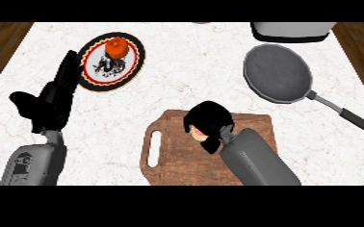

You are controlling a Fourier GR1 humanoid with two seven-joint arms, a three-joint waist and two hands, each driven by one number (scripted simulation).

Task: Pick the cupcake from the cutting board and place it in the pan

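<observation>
My right hand [207, 119] is over the wooden cutting board [177, 158], its fingers curled round the cupcake [198, 134]. Only a small pink and cream patch of the cupcake shows beneath the hand; the rest is hidden. I cannot tell whether the cupcake rests on the board or is lifted off it. The grey round pan [277, 73] lies on the counter to the upper right of the board, its dark handle [340, 109] pointing toward the lower right. My left hand [51, 102] rests open at the left, fingers up.
A round plate [111, 61] with a red-and-black rim carries an orange fruit [116, 48] at the upper left, just beside my left hand's fingertips. A grey appliance [292, 31] stands at the counter's far edge behind the pan. Wooden floor shows past both side edges.
</observation>
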